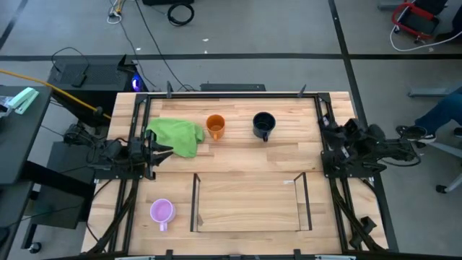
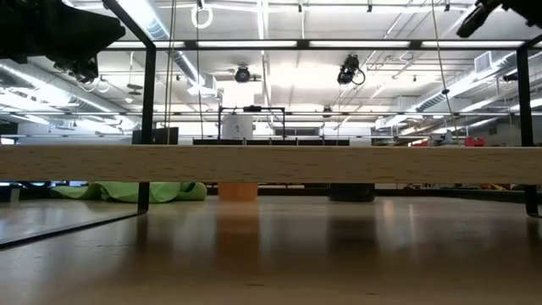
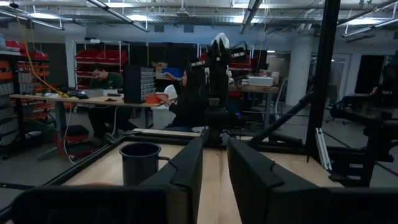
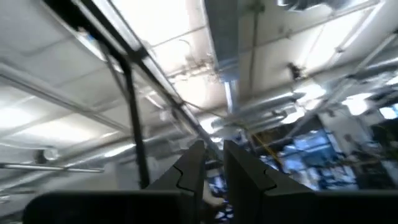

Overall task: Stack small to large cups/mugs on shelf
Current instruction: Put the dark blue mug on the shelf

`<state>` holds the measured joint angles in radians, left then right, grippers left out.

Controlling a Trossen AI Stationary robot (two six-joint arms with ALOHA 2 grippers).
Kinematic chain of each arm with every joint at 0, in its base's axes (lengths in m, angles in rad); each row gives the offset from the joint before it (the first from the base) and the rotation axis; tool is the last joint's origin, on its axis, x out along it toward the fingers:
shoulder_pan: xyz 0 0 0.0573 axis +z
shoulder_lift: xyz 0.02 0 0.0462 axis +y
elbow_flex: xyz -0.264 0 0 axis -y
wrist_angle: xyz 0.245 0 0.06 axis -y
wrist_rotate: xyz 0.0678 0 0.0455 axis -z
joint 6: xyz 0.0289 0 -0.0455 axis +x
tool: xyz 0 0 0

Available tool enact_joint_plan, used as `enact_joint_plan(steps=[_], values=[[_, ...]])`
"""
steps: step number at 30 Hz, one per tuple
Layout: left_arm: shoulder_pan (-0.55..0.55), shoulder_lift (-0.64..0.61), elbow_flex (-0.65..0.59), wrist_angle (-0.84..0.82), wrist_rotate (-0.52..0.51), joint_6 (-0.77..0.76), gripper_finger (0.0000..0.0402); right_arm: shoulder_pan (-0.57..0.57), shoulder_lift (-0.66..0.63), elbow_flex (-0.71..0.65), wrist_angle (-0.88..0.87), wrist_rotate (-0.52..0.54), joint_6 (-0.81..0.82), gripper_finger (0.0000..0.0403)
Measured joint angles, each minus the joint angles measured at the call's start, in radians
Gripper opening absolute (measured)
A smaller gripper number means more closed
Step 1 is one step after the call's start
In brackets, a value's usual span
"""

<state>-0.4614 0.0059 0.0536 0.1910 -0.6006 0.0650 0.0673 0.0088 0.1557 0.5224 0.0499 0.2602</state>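
Note:
The orange mug [image 1: 216,126] and the black mug [image 1: 263,125] stand upright on the table's far half. The light purple mug [image 1: 162,212] stands at the near left, outside the shelf [image 1: 249,225]. The shelf rests on the table at the near middle, an open black metal frame at each end. My left gripper [image 1: 164,150] is slightly open and empty at the left edge, beside the green cloth [image 1: 177,136]. Its wrist view shows the black mug [image 3: 140,163] ahead. My right gripper [image 1: 326,150] is slightly open and empty at the right edge, its wrist view pointing at the ceiling.
The green cloth lies crumpled at the far left, just left of the orange mug. In the low view the shelf's wooden board [image 2: 271,163] crosses the picture, with the orange mug [image 2: 238,191] and black mug [image 2: 351,192] behind it. People sit at a desk [image 3: 106,81] beyond the table.

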Motion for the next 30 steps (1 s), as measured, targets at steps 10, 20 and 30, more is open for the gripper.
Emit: enact_joint_plan(steps=[10, 20, 30], values=[[0.0, 0.0, 0.001, 0.061, 0.0, 0.056, 0.0077, 0.0, 0.256, 0.555, -0.641, 0.202, -0.151, 0.0065], [0.0, 0.0, 0.001, 0.077, 0.0, 0.06, 0.0082, -0.013, 0.594, 0.93, -0.96, 0.37, -0.101, 0.0065], [0.0, 0.0, 0.001, 0.073, 0.0, 0.059, 0.0073, -0.129, 0.762, 1.068, -1.147, 0.357, 0.038, 0.0065]])
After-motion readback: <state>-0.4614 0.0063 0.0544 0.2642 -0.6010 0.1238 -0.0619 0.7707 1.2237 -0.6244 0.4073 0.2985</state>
